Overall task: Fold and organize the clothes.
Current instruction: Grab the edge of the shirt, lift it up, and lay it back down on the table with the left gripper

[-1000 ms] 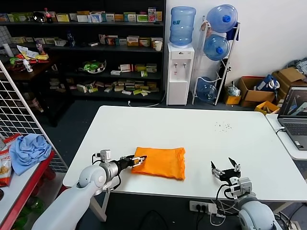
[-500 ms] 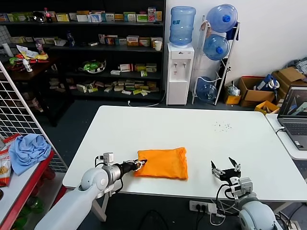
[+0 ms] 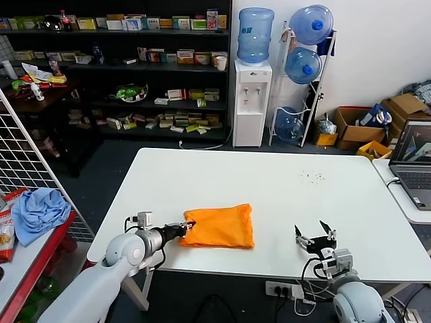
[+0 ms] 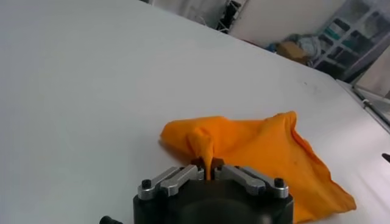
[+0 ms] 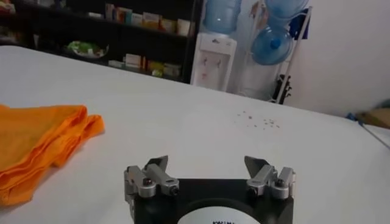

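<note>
White table (image 3: 283,182) fills the foreground, shelving and water dispenser (image 3: 251,101) behind. Orange T-shirt (image 3: 219,227) lies folded near the table's front edge, left of centre. Left gripper (image 3: 184,229) pinches the shirt's left edge, fingers closed on a raised tuft of fabric (image 4: 206,155). Right gripper (image 3: 314,237) idle near the front edge, well apart from the shirt, fingers spread wide (image 5: 210,172). Light blue cloth (image 3: 39,212) on the red side shelf far left.

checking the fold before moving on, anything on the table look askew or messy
Yes. The folded orange T-shirt sits skewed on the white table, its left corner pulled into a peak where the left gripper pinches it. Small dark specks dot the far right. The right gripper rests open, apart.
</note>
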You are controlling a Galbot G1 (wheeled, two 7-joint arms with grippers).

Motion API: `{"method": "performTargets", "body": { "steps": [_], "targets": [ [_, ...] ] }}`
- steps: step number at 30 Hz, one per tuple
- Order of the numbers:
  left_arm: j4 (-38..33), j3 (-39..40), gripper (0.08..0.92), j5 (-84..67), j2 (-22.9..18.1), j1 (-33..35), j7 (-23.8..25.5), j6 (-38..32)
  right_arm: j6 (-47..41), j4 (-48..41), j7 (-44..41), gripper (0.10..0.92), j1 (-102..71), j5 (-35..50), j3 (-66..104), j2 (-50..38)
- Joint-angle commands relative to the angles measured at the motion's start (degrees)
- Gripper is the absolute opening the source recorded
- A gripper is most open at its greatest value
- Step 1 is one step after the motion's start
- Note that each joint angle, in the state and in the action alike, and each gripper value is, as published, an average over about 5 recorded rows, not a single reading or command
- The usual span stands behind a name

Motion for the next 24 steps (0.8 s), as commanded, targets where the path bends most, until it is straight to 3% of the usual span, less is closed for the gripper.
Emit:
{"method": "performTargets", "body": {
  "steps": [1, 9, 24],
  "targets": [
    [-2.38, -1.99, 0.134, 5.69, 11.48, -0.06, -3.41, -0.91, -0.15, -0.91, 1.12, 0.823, 2.21, -0.29, -2.71, 0.53],
    [1.53, -2.04, 0.134, 15.34, 20.6, -0.83, -2.35, -1.94, -0.35, -1.7, 1.98, 0.823, 4.73, -0.41, -5.45, 1.18],
    [11.88, -0.51, 0.134, 35.31, 29.05, -7.41, 0.54, -7.48, -0.55, -1.48, 2.28, 0.823, 6.58, -0.27, -6.17, 1.86]
  ]
}}
